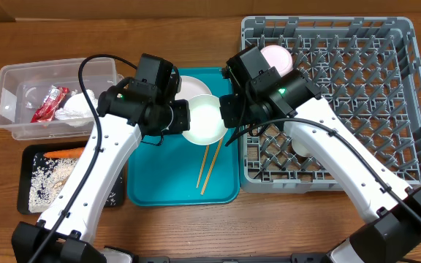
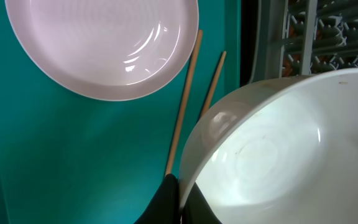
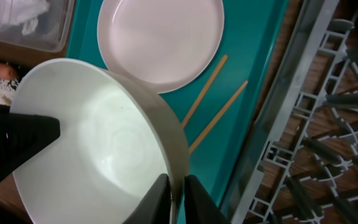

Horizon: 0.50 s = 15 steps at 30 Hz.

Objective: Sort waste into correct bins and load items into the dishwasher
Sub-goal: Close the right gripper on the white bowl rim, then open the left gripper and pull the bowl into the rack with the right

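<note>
Two grippers share one round, glossy white bowl (image 1: pixel 205 121) above the large teal serving tray (image 1: pixel 152 186). The left gripper (image 2: pixel 180 198) is pinched tight on one side of the rim. The right gripper (image 3: pixel 177 194) has its fingers on either side of the opposite rim, still closing on that thin edge. The bowl hangs tilted, just short of the square grey plastic dish rack (image 1: pixel 386 146), where a pale-pink dish (image 1: pixel 276 55) already stands among the pegs. Directly beneath the bowl lie a round pale-pink plate (image 2: pixel 98 43) and a pair of thin wooden chopsticks (image 1: pixel 210 166).

The danger lies in the exchange. Once both arms are gripping a slick rim, a pull in different directions could twist the bowl out of one pinch. Should the left let go before the right's hold is firm, the bowl would likely drop onto the plate and chopsticks. A one-sided grip on so smooth an edge may also let the bowl swing down and strike the rack's front wall on the way across.

To the left, the clear rectangular plastic tub (image 1: pixel 6 95) holds the red crinkled wrapper (image 1: pixel 48 102) and the silver-white wad (image 1: pixel 75 109). The small orange carrot (image 1: pixel 64 153) and beige rice crumbs (image 1: pixel 50 183) sit in the shallow black tray (image 1: pixel 25 179), well apart from the handover.
</note>
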Available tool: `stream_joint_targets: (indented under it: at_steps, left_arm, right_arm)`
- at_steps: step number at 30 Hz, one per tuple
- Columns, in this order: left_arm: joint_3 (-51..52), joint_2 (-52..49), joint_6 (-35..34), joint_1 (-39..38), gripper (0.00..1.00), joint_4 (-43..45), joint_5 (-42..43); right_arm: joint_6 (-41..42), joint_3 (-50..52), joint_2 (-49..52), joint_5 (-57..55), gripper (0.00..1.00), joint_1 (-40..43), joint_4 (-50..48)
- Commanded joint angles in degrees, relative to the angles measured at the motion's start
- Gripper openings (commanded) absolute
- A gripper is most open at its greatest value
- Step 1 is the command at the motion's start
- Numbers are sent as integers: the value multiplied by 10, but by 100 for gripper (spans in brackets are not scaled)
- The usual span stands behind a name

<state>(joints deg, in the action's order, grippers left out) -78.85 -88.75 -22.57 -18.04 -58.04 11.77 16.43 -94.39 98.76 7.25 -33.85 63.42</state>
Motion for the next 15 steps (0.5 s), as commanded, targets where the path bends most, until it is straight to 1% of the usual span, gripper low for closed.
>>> stream_joint_targets:
  at_steps: [1,6,9,11,12,14,15]
  left_arm:
    - [-10,7,-7,-4,4,1,-2]
    - [-10,7,-7,-4,4,1,-1]
    - [-10,7,-7,-4,5,2,2]
    - [-10,7,-7,-4,13,4,10]
    - [-10,7,-6,-4,21,5,15]
    - [-10,7,-7,-4,34,9,20]
    - [-10,7,-6,-4,39,11,21]
  right_arm:
    - [1,3,1,-2,8,-3,-3]
    - [2,3,1,-2,4,-3,-4]
    - [2,3,1,-2,4,-3,-10]
    - [6,3,1,-2,4,-3,-14]
    - [11,3,1,-2,4,-3,-14]
    - [14,3,1,-2,4,-3,-16]
    - [14,3,1,-2,4,-3,-17]
